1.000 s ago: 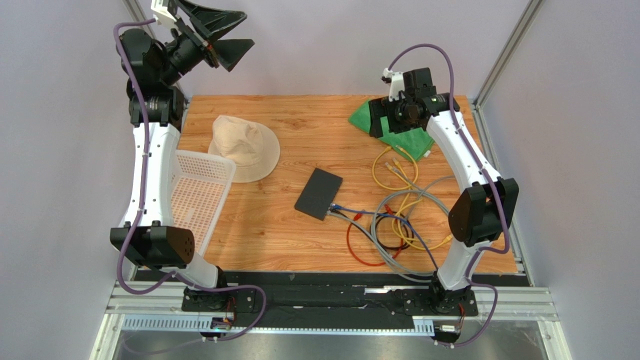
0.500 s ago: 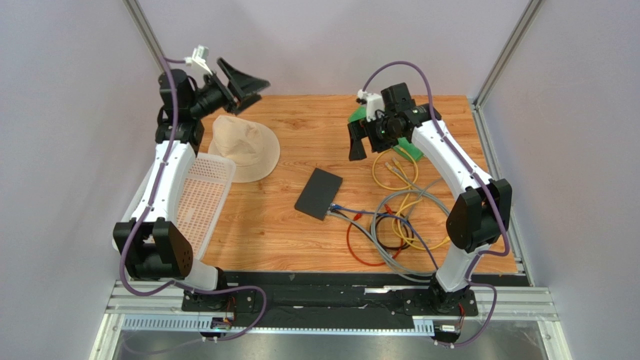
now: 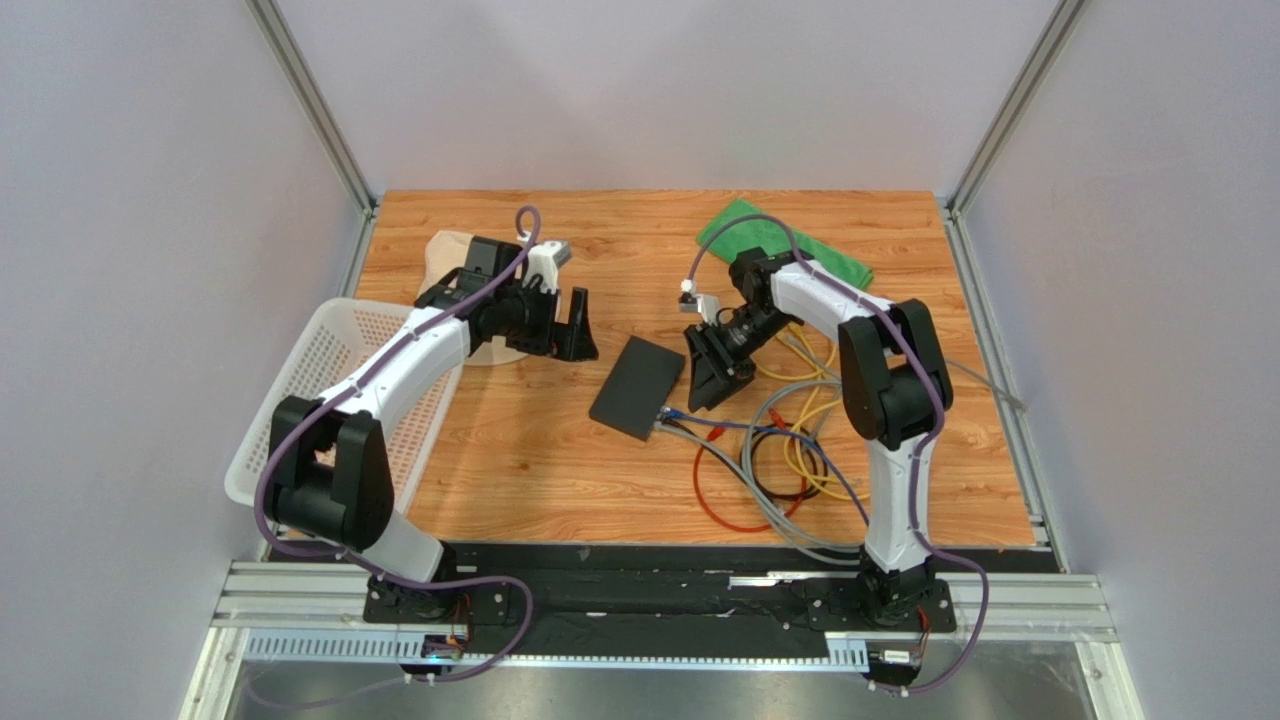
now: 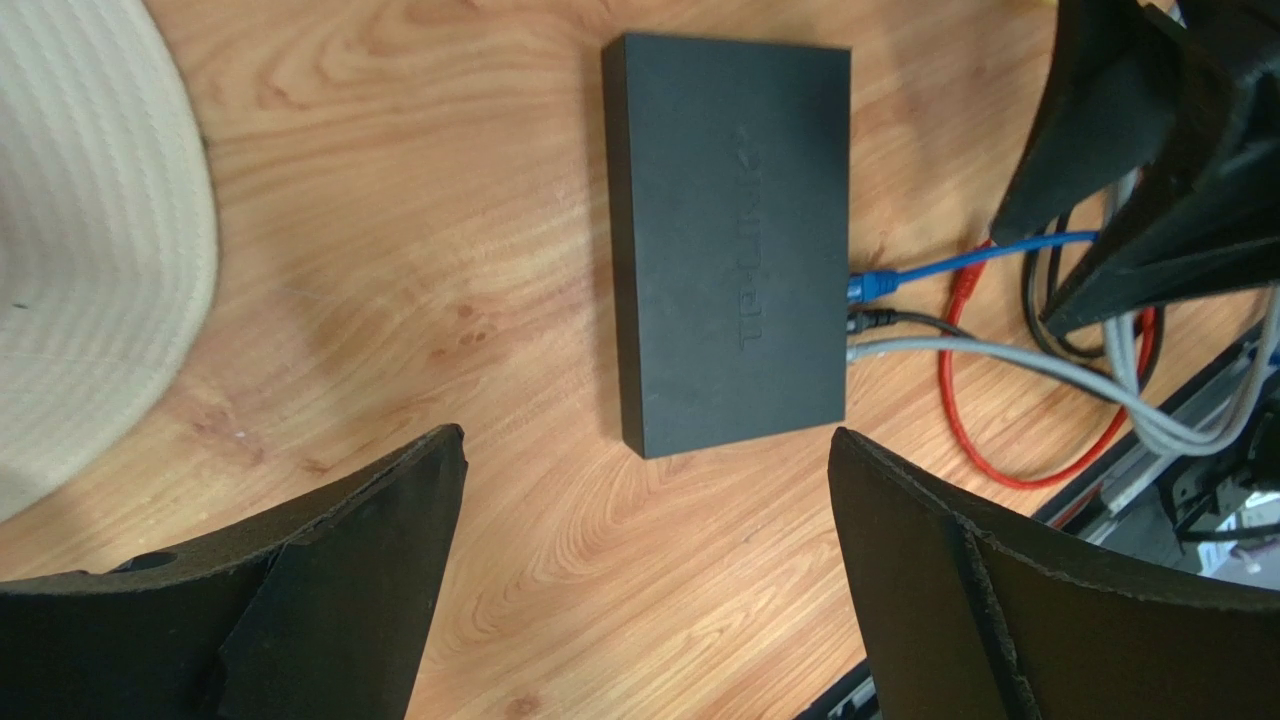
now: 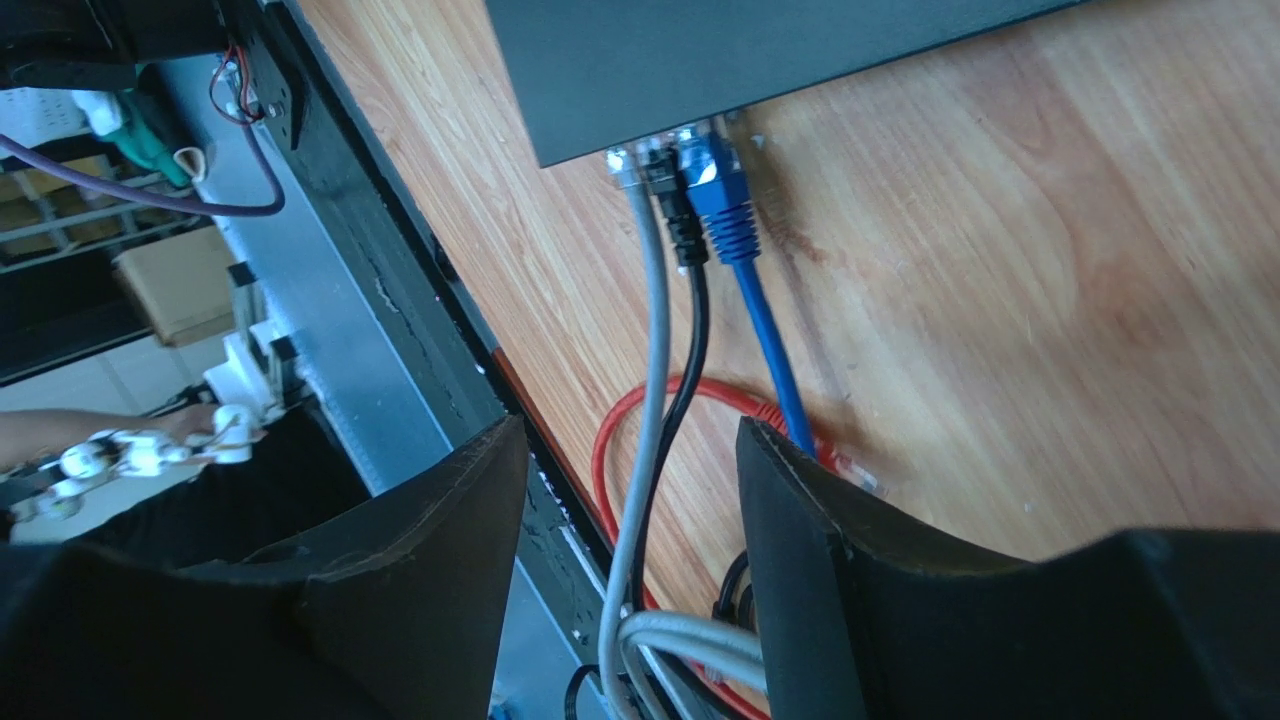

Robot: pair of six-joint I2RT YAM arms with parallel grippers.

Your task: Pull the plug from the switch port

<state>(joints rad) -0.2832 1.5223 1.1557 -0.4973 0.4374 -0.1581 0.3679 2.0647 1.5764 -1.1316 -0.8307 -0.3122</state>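
Note:
The switch (image 3: 637, 386) is a flat black box lying in the middle of the wooden table, also seen in the left wrist view (image 4: 729, 240) and the right wrist view (image 5: 751, 45). Three plugs sit side by side in its port edge: blue (image 5: 726, 203), black (image 5: 679, 225) and grey (image 5: 631, 165). My right gripper (image 5: 628, 432) hovers over their cables just behind the plugs. Its jaws stand apart, with the grey and black cables running between them and neither one pinched. My left gripper (image 4: 646, 443) is wide open, just off the switch's opposite side, holding nothing.
A beige hat (image 3: 478, 285) and a white basket (image 3: 338, 393) lie to the left. A green cloth (image 3: 781, 240) is at the back. Loose yellow (image 3: 796, 368), red (image 3: 721, 503) and grey cables tangle to the right of the switch, near the table's front edge.
Both arms have come down from high at the back to the table's middle. The left gripper now flanks the switch. The right gripper is over the plugged cables, with its jaws narrowed.

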